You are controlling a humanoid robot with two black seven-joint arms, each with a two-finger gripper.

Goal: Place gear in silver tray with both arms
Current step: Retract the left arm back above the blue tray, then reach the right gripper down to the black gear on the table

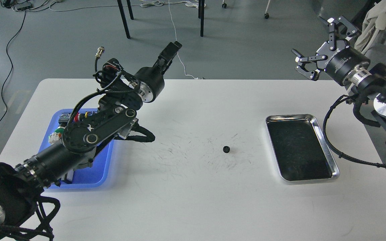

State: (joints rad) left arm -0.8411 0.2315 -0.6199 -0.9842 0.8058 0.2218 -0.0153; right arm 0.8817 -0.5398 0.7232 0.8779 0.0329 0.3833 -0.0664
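Observation:
The gear [226, 149] is small and black and lies alone on the white table [193, 197], left of the silver tray [290, 116]. The tray's dark base is empty. My left arm is raised over the table's back left. Its gripper [170, 51] points up and away, far from the gear and seen edge-on, so I cannot tell its fingers apart. My right gripper [318, 43] hangs in the air past the table's back right corner, above and behind the silver tray. It is open and empty, with its fingers spread wide.
A blue plastic tray [89, 175] with several push-button parts sits at the left, mostly hidden under my left arm. Table legs and cables are on the floor behind the table. A cable loop from my right arm hangs just right of the silver tray.

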